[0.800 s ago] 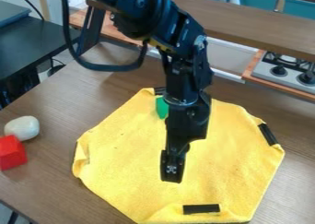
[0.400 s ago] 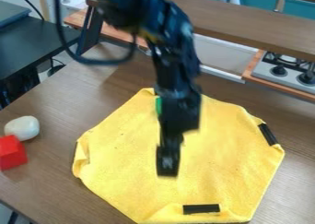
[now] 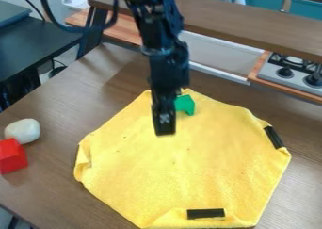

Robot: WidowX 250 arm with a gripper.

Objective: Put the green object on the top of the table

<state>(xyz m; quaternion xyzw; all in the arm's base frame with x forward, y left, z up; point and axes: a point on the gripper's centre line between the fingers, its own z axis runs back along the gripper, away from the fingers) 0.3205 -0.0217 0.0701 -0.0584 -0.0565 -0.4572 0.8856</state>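
The gripper point(image 3: 165, 128) hangs pointing down over the upper part of the yellow cloth point(image 3: 179, 171), and its jaws are too dark and blurred for me to tell whether they are open or closed. Just beside it in the view, to the right, is the green object point(image 3: 187, 104), partly hidden by the gripper and lying on the cloth near its far edge. The cloth is spread over the brown table point(image 3: 69, 117), with one black strip point(image 3: 273, 137) at its right edge and another black strip point(image 3: 205, 214) near its bottom edge. Well apart, at the left of the view, a red block point(image 3: 12, 156) sits close to a rounded white object point(image 3: 22, 130). Beyond the table, at the upper right, stands a toy stove point(image 3: 289, 73) with dark knobs, below a long brown shelf point(image 3: 232, 20).
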